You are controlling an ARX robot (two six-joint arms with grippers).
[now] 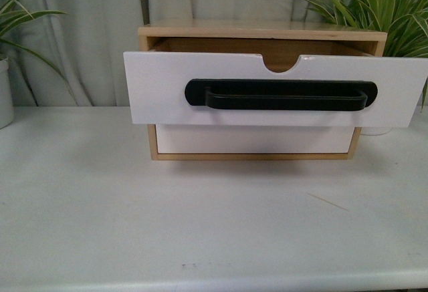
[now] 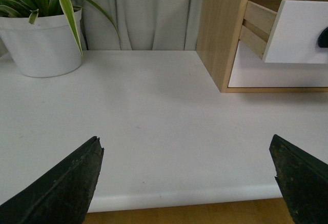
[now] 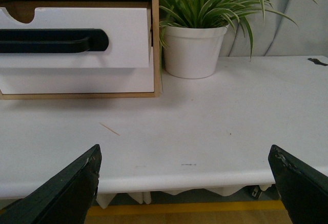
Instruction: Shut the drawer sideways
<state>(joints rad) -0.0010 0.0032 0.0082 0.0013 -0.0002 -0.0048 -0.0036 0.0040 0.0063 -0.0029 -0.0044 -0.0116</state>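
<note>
The drawer (image 1: 160,91) is the upper one in a light wood cabinet (image 1: 261,33). It stands pulled out, white-fronted with a long black bar handle (image 1: 281,95) and a half-round notch in its top edge. It also shows in the left wrist view (image 2: 297,32) and in the right wrist view (image 3: 123,29). Neither arm shows in the front view. My left gripper (image 2: 185,170) is open and empty over the table's front edge, well short and left of the cabinet. My right gripper (image 3: 184,175) is open and empty at the front edge, right of the cabinet.
A plain white lower drawer front (image 1: 254,139) sits shut under the open one. A white potted plant (image 2: 43,42) stands left of the cabinet, another (image 3: 193,49) right of it. A thin wooden sliver (image 3: 109,128) lies on the white table (image 1: 200,225). Curtains hang behind.
</note>
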